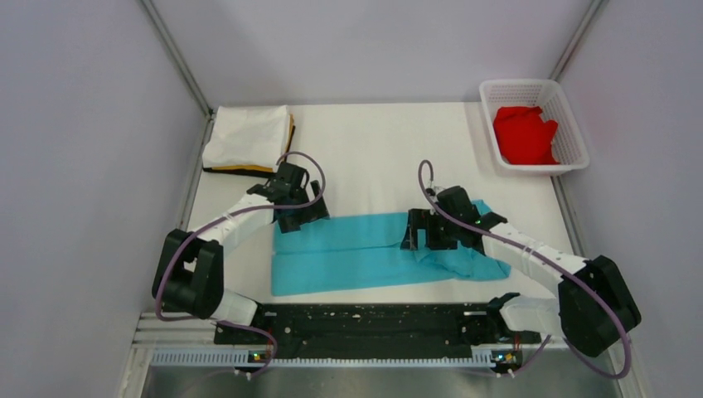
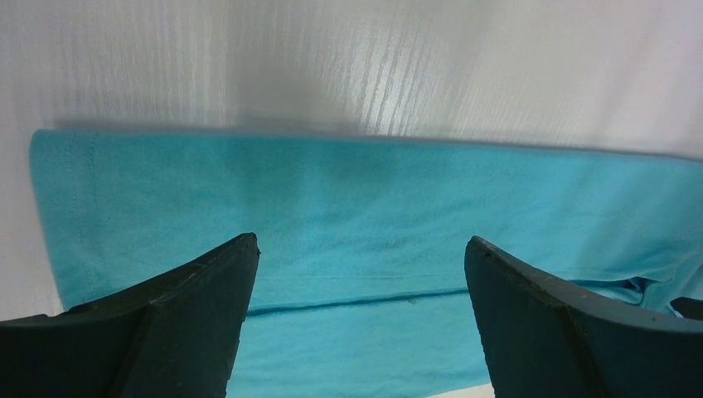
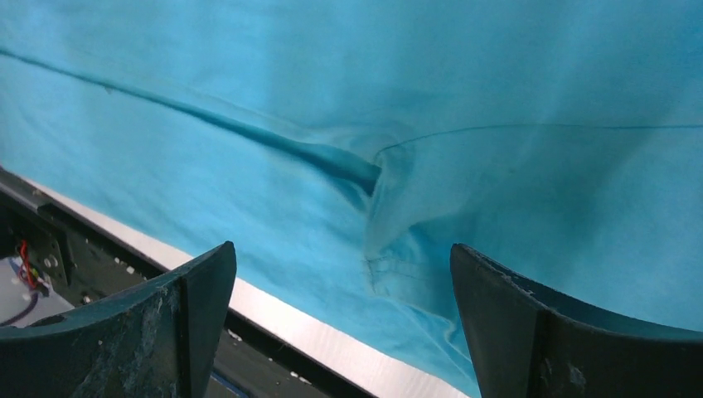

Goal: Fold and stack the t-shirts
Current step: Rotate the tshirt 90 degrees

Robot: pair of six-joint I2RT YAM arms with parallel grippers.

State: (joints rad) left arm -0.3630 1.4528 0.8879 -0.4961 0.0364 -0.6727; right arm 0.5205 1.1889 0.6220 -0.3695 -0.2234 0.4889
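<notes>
A turquoise-blue t-shirt (image 1: 356,253) lies flat on the table's near half, folded lengthwise, with a sleeve sticking out at its right end (image 1: 472,264). My left gripper (image 1: 300,217) hovers open over the shirt's far left corner. In the left wrist view the cloth (image 2: 356,207) lies between and beyond the spread fingers, which hold nothing. Open as well, my right gripper (image 1: 419,232) hangs over the shirt's right part, and its wrist view shows the sleeve hem (image 3: 398,265) between its fingers. A folded white t-shirt (image 1: 247,137) rests on an orange-yellow one (image 1: 249,169) at the back left. A red t-shirt (image 1: 524,134) lies crumpled in the basket.
The white lattice basket (image 1: 572,137) stands at the back right corner. Grey walls enclose the table on the left, back and right. A black rail (image 1: 365,323) runs along the near edge between the arm bases.
</notes>
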